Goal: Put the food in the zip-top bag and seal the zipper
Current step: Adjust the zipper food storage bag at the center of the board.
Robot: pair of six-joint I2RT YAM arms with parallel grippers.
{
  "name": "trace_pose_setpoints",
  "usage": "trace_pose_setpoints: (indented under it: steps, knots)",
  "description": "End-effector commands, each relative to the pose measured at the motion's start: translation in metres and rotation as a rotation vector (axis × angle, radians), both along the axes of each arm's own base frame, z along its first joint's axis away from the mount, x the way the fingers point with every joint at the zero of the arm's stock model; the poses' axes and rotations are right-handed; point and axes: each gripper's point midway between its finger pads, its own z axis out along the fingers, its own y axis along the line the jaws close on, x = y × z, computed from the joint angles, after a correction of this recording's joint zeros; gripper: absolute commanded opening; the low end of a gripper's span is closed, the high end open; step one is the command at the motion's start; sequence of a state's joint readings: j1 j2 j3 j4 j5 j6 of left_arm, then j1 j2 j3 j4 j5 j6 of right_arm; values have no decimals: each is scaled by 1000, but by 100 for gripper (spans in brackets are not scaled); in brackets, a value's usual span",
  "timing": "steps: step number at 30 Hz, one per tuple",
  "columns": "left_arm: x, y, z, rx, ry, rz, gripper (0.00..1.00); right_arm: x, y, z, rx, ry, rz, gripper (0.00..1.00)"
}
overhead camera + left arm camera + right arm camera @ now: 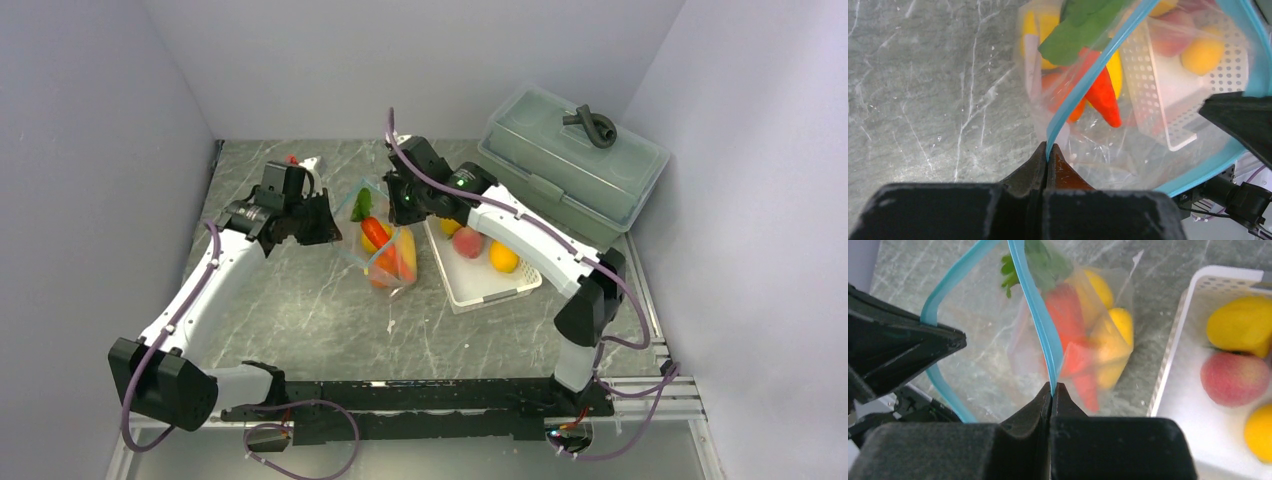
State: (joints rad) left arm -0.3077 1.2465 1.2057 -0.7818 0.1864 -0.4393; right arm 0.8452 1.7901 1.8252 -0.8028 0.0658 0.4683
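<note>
The clear zip-top bag (385, 245) hangs above the table between my two grippers, its mouth held wide. Inside it lies food: an orange carrot (1103, 92) with green leaves, an orange and yellow lemons (1118, 325). My left gripper (1048, 150) is shut on the teal zipper (1088, 75) at the mouth's left side. On the opposite side my right gripper (1052, 386) pinches the same zipper (1035, 310), jaws shut. More food stays in the white basket (480, 290): a peach (1233, 377), a lemon (1243, 325) and an orange (503, 258).
A large grey-green lidded box (570, 160) stands at the back right, just behind the basket. Grey walls close in the marbled table (300, 320) on the left, back and right. A small red-and-white piece sits on the left gripper.
</note>
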Motion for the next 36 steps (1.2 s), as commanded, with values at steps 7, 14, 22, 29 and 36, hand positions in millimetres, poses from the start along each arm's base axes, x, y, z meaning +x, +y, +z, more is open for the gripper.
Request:
trace_pose_setpoints:
  steps: [7,14,22,29,36]
  knots:
    - [11,-3,25,0,-68,0,0,-12,19,60,47,-89,71,0]
    - [5,-2,64,-24,-147,-7,0,-7,12,69,62,-142,55,0]
    - [10,11,60,53,-140,29,0,4,13,58,80,-117,40,0]
    - [7,26,60,129,-148,56,0,7,9,35,57,-74,37,0]
    - [2,31,65,147,-161,59,0,10,5,13,50,-31,26,0]
